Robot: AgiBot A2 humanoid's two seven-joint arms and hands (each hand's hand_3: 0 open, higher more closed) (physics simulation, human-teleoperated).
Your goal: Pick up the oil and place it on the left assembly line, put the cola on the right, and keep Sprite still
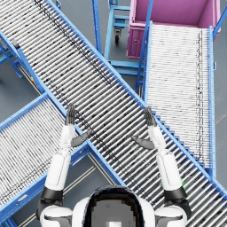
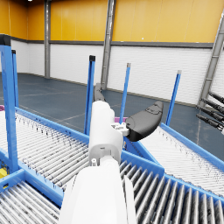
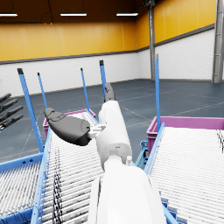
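nearest the lens, two white arms, left arm [image 1: 57, 166] and right arm [image 1: 168, 170], rising from the bottom edge, each ending in one dark hand. left hand [image 1: 72, 127] spread wide, fingers straight and apart, thumb out to the side, nothing in it; in the left wrist view that hand [image 2: 143, 122] just as loose and empty. right hand [image 1: 151, 129] likewise splayed and holding nothing (thumbs of the pair pointing toward each other); seen again along its own forearm as the right hand [image 3: 69, 127], thumb jutting sideways. both poised over the middle conveyor [image 1: 102, 84]; touching the rollers or not, cannot tell.

three blue-railed roller conveyors in all: the middle one running diagonally, the left line [image 1: 24, 142] meeting it just beside the left hand, the right line [image 1: 177, 75] stretching away beyond the right hand. one pink bin [image 1: 177, 11] at the far end of the right line.

sprite: likely the bit of green just behind the right forearm in the head view, on the middle conveyor. oil and cola: not visible in any of the three views, so whereabouts cannot be told.
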